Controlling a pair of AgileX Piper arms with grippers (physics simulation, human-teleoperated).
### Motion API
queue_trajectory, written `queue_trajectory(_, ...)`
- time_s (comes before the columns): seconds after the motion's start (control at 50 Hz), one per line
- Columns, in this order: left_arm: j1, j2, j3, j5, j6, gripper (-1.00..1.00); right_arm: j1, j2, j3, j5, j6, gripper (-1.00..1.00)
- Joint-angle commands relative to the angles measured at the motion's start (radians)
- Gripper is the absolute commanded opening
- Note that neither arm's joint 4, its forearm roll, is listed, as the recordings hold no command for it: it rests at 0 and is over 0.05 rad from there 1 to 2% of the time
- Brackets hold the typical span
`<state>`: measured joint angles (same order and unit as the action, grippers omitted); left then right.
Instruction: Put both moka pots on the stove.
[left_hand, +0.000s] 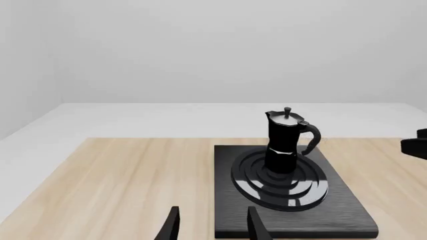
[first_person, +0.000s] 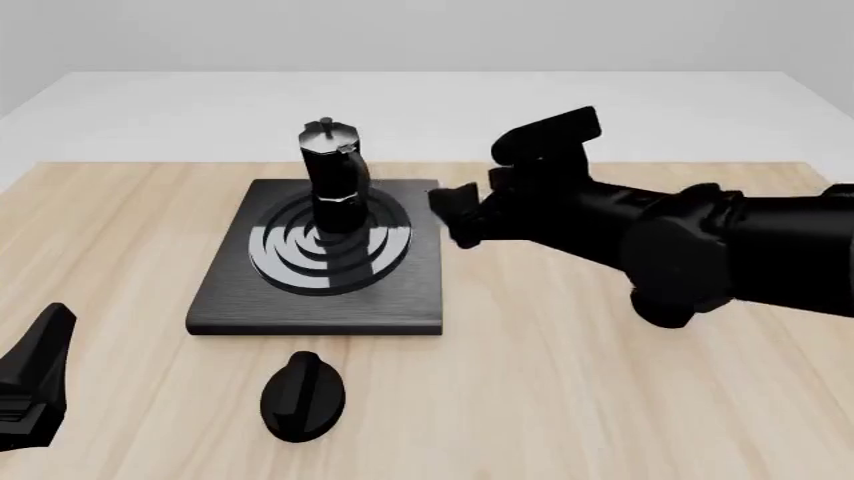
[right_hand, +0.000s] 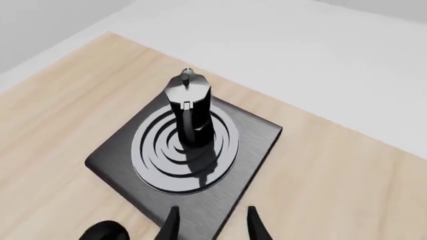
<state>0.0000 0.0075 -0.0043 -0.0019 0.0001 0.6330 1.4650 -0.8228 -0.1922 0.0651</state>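
A single black moka pot (first_person: 334, 180) with a silvery lid stands upright on the burner rings of the flat black stove (first_person: 227, 300). My right gripper (first_person: 453, 216) hovers just off the stove's right edge, open and empty. In the right wrist view its fingers (right_hand: 172, 225) frame the stove's near edge, with the pot (right_hand: 190, 110) ahead on the stove (right_hand: 257, 135). My left gripper (first_person: 40, 372) sits low at the table's near left corner, well away from the stove. In the left wrist view it (left_hand: 212, 227) is open and empty, facing the pot (left_hand: 285, 142) and the stove (left_hand: 347, 210).
A black oval knob (first_person: 304, 395) lies on the wooden table just in front of the stove, also seen as a dark shape (right_hand: 103, 232) in the right wrist view. The right arm's bulky black links (first_person: 694, 250) stretch in from the right side.
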Motion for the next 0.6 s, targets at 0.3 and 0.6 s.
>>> queue_trajectory(0.3,0.0,0.0,0.0,0.0,0.0,1.0,-0.187,-0.466,0.231,0.116,-0.061,1.0)
queue_trajectory(0.6,0.0,0.0,0.0,0.0,0.0,1.0,-0.353,-0.65,0.287,0.217,-0.062,1.0)
